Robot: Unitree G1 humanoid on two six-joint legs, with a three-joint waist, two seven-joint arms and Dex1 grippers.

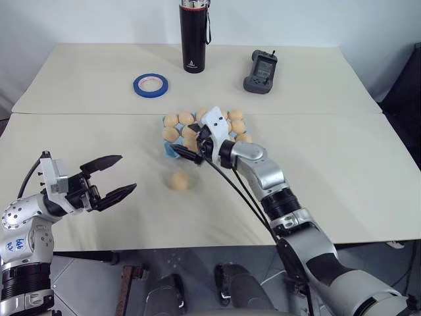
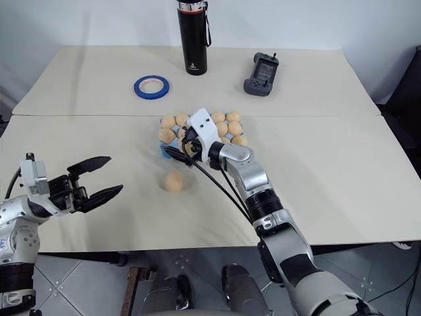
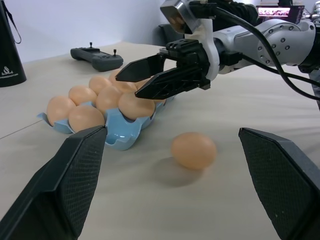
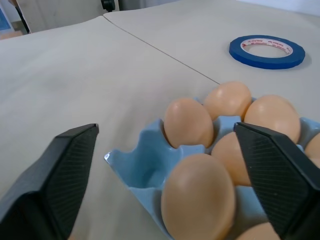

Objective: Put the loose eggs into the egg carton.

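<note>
Your right hand (image 1: pixel 192 149) hangs over the near corner of the egg carton (image 3: pixel 117 131), its two black fingers spread apart with nothing between them. An egg (image 4: pixel 199 195) sits in the cup right below it, so you look to have just set one down there; the hand is level and low so an egg drops only a short way into its cup. The carton lies about mid-bench, just on the near side of the seam that crosses the bench (image 1: pixel 342 191), and most of its visible cups are filled. One cup at the near corner shows bare blue in the right wrist view.

One loose egg (image 1: pixel 179 180) lies on the bench just nearer to you than the carton, apart from it and resting on its side. It is round and smooth, so expect it to roll if a finger nudges it off-centre.

Your left hand (image 1: pixel 110 176) hovers above the bench toward its left edge, fingers wide apart and empty, pointed toward that egg. It stands well placed to take it, so that egg is likely your next pick.

At the far edge stand a black bottle (image 1: pixel 193 36), a blue tape roll (image 1: pixel 150 84) and a handheld controller (image 1: pixel 260 71), all well apart from the work.
</note>
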